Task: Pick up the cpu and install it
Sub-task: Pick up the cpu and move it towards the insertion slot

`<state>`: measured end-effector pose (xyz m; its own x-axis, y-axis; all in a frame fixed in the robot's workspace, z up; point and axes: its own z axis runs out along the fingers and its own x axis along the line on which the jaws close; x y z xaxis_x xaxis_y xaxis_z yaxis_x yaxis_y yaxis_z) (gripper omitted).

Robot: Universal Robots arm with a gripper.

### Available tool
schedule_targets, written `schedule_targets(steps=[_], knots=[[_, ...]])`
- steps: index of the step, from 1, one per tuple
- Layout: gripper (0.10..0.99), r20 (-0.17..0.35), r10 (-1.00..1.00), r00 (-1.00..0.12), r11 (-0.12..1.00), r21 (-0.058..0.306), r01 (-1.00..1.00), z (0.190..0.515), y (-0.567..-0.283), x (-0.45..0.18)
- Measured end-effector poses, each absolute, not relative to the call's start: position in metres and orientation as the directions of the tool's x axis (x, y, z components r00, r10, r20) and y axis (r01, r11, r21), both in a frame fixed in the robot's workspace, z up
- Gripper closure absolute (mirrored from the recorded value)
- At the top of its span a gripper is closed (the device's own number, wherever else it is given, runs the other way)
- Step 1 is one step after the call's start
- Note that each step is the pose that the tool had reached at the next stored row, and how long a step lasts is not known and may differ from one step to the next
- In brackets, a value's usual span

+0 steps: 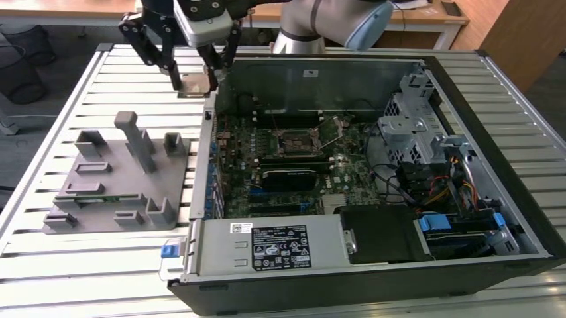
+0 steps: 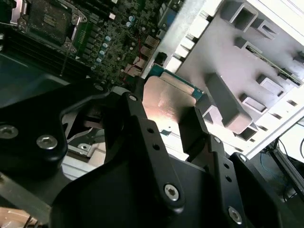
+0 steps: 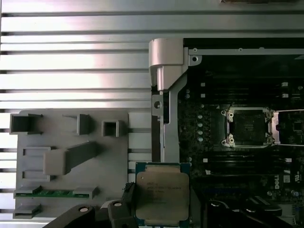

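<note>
The cpu (image 1: 196, 85) is a flat square chip with a pale metal top, held in the air with my gripper (image 1: 193, 76) shut on its edges. It hangs above the slatted table just outside the back corner of the open computer case (image 1: 205, 142), on the exterior view's left. In both wrist views the cpu (image 2: 168, 100) (image 3: 162, 192) sits between my black fingers (image 2: 137, 126) of the gripper (image 2: 166, 124). The motherboard's open socket (image 1: 296, 139) (image 3: 249, 127) lies inside the case, apart from the cpu, with its lever raised.
A grey plastic fixture (image 1: 115, 179) (image 3: 71, 152) with upright posts stands on the slatted table (image 1: 132, 73) beside the case. Inside the case lie a black rectangular block (image 1: 287, 179), a drive cage (image 1: 411, 126), cables and a power supply (image 1: 274, 245).
</note>
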<state>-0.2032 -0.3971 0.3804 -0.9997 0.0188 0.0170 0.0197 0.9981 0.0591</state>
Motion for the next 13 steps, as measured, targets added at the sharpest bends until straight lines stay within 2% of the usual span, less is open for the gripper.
schedule_targets(steps=[13], knots=[[0.545,0.017,0.019,-1.000,0.998,0.059,0.020,0.380,-0.397,-0.161]])
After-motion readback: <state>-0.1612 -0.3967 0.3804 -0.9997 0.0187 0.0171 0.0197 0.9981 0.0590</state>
